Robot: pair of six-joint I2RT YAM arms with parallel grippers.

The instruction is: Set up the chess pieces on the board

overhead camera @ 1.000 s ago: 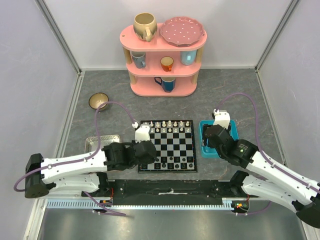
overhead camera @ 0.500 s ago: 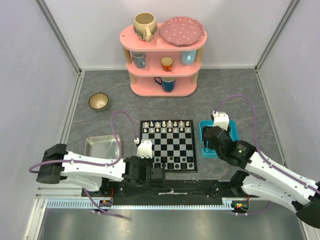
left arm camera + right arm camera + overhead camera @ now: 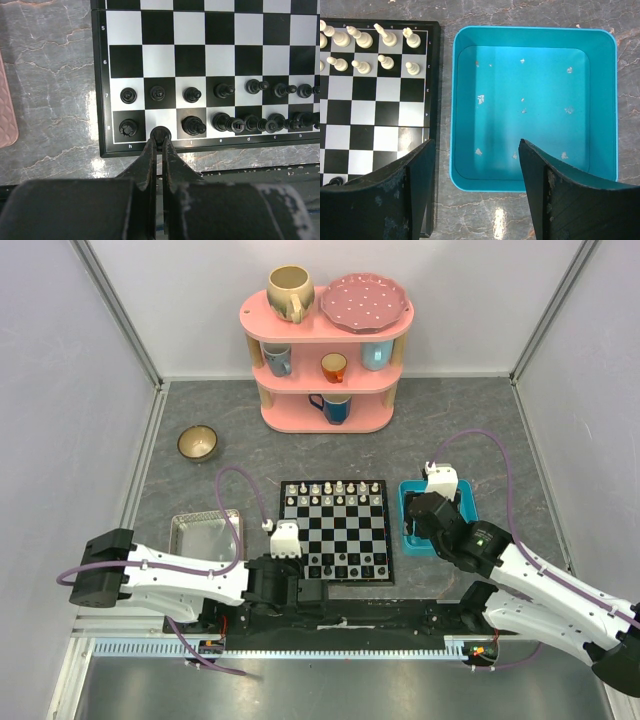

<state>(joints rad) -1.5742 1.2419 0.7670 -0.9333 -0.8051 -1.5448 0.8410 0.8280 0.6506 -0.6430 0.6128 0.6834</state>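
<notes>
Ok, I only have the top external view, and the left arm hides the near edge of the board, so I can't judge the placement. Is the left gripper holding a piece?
Observer: Yes. The left wrist view shows the left gripper shut on a black piece at its fingertips.
Operator: Over which square?
Observer: The white one in the board's nearest row, between the piece on h and the next one along.
Operator: And the blue tray?
Observer: The right wrist view shows no pieces in it, only pale specks.
</notes>
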